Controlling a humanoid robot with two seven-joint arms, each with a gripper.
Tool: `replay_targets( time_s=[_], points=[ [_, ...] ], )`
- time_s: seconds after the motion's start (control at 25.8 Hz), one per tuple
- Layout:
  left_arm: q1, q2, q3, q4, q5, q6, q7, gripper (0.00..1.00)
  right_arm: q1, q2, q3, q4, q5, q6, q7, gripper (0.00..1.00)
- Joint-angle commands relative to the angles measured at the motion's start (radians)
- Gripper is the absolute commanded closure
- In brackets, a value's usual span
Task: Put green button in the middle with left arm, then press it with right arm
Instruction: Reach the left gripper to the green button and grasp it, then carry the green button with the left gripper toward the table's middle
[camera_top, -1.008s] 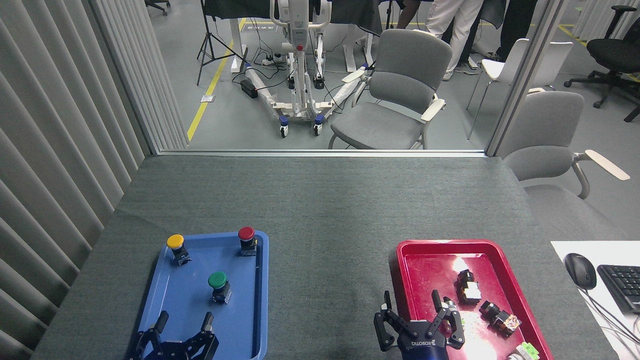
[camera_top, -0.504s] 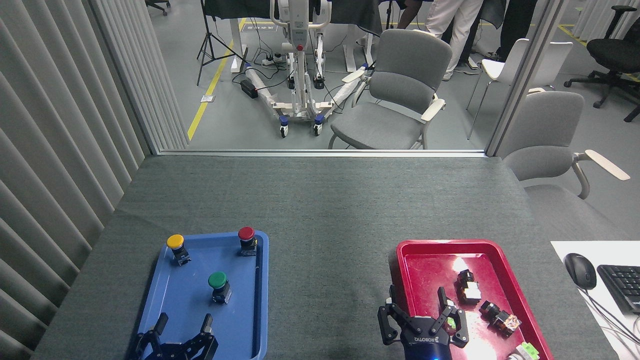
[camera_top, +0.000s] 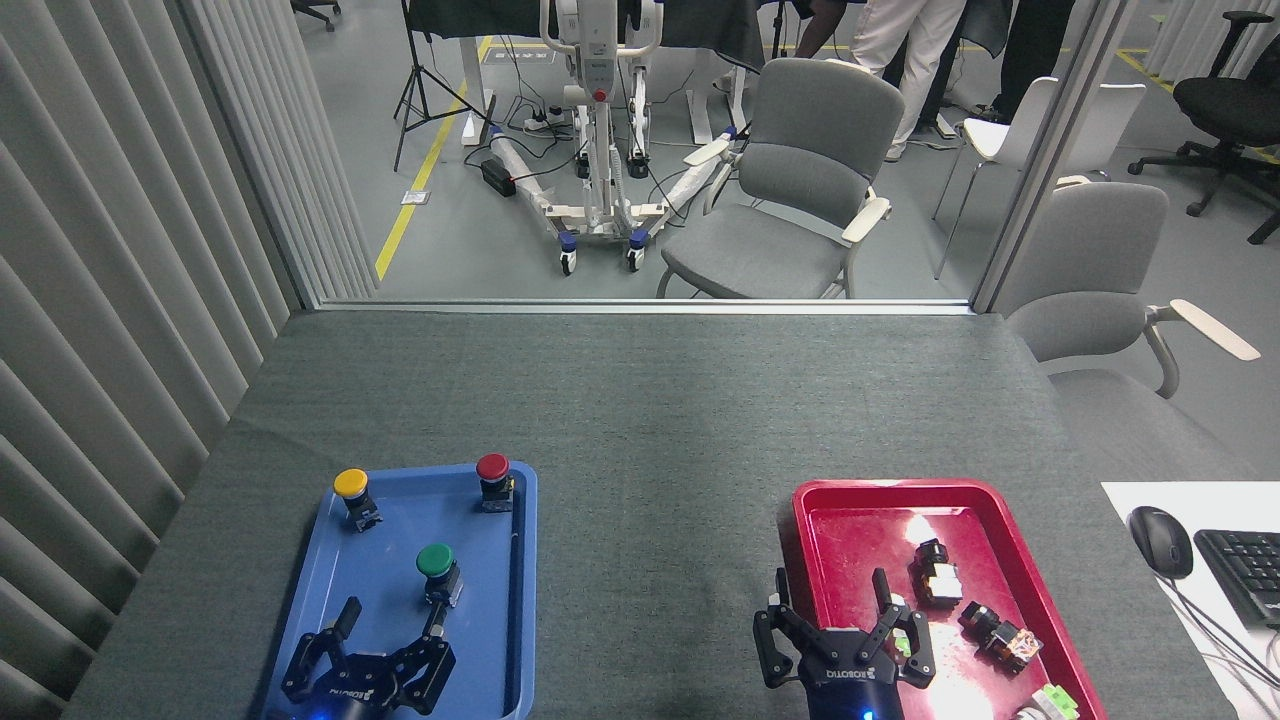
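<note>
Spread wide, your left gripper (camera_top: 392, 618) hangs just short of the green button (camera_top: 438, 572) standing in the blue tray (camera_top: 318, 590), seemingly ready to straddle it, while your right gripper (camera_top: 830, 608), also spread, waits over the red tray (camera_top: 1015, 500).

The left gripper (camera_top: 390, 625) is now farther forward over the blue tray (camera_top: 500, 640) than a second ago: more of its body shows, with the printed lettering and blue light in view. Its spread fingers (camera_top: 347, 615) now reach close to the green button (camera_top: 437, 572), one fingertip just short of the button's body. The right gripper (camera_top: 830, 625) sits slightly farther right over the red tray's (camera_top: 805, 500) near-left corner.
</note>
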Motion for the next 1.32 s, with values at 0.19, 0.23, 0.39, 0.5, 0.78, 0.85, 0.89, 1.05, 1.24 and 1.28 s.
replay_targets(
  time_s=[0.19, 0.23, 0.39, 0.5, 0.78, 0.85, 0.89, 1.05, 1.24, 1.28],
  points=[
    [-0.097, 0.009, -0.069, 0.136, -0.042, 0.002, -0.004, 0.00, -0.024, 0.002, 0.027, -0.016, -0.001, 0.010, 0.032, 0.01],
    [-0.111, 0.011, -0.069, 0.151, -0.057, 0.003, -0.004, 0.00, -0.026, 0.001, 0.027, -0.013, -0.001, 0.010, 0.029, 0.01],
    [-0.163, 0.012, -0.069, 0.208, -0.086, 0.002, -0.004, 0.00, -0.032, -0.001, 0.042, -0.024, -0.001, 0.009, 0.024, 0.01],
    [-0.170, 0.011, -0.072, 0.219, -0.085, -0.001, -0.004, 0.00, -0.027, 0.002, 0.051, -0.030, -0.002, 0.014, 0.032, 0.00],
    [-0.197, 0.009, -0.095, 0.248, -0.083, 0.008, -0.002, 0.01, -0.027, 0.007, 0.047, -0.030, -0.008, 0.003, 0.044, 0.01],
    [-0.235, 0.008, -0.095, 0.315, -0.082, 0.012, 0.001, 0.01, -0.026, 0.009, 0.047, -0.030, -0.008, 0.003, 0.046, 0.01],
    [-0.258, 0.005, -0.095, 0.358, -0.080, 0.014, 0.008, 0.01, -0.026, 0.009, 0.047, -0.028, -0.008, 0.004, 0.046, 0.01],
    [-0.288, 0.005, -0.095, 0.418, -0.076, 0.022, 0.016, 0.15, -0.035, 0.002, 0.053, -0.025, -0.013, 0.012, 0.044, 0.01],
    [-0.275, 0.012, -0.098, 0.417, -0.076, 0.003, 0.081, 0.84, -0.062, 0.009, 0.054, -0.041, -0.044, 0.001, 0.104, 0.01],
    [-0.272, 0.012, -0.098, 0.418, -0.076, -0.003, 0.097, 0.95, -0.061, 0.009, 0.054, -0.042, -0.044, 0.001, 0.110, 0.01]
  ],
)
